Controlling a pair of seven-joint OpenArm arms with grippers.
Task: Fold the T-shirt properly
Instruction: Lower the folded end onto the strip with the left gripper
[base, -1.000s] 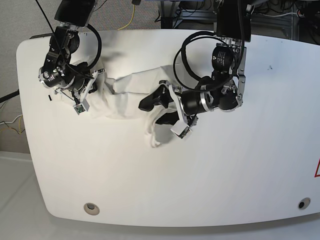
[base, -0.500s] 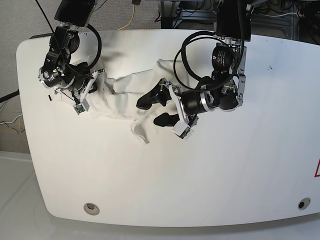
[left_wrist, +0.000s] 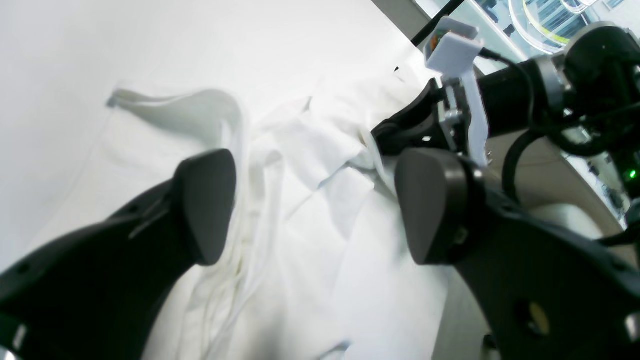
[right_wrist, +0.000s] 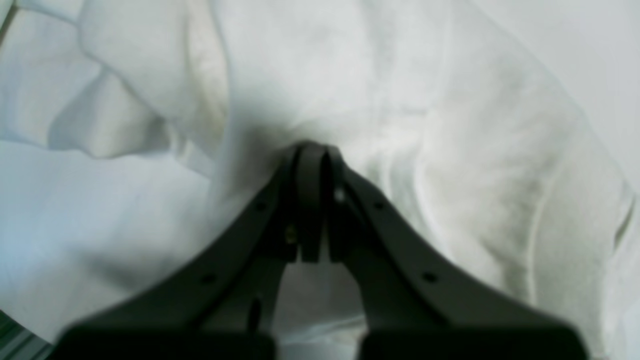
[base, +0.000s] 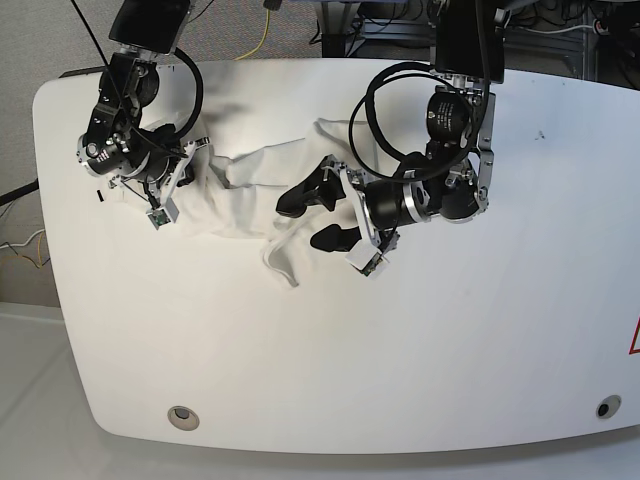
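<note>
Base view: the large glossy white tabletop with rounded corners (base: 420, 360) fills most of the picture. On its upper left part lies the crumpled white cotton T-shirt (base: 245, 195), bunched into a long strip that runs from the one arm to the other, with one corner of cloth (base: 283, 268) hanging down toward the near edge. No prints or tag can be made out in any view.

The black left arm (base: 440, 150) reaches down from the far edge, a black cable looped around it. Its left gripper (base: 318, 214) hovers at the right end of the shirt with its two dark fingers spread wide and nothing between them; in the left wrist view (left_wrist: 310, 205) the rumpled cloth lies beneath the gap, untouched by the pads.

The right gripper (right_wrist: 312, 165) sits at the shirt's left end, its fingers pressed together with the tips buried in a fold of cloth, pinching the T-shirt.
</note>
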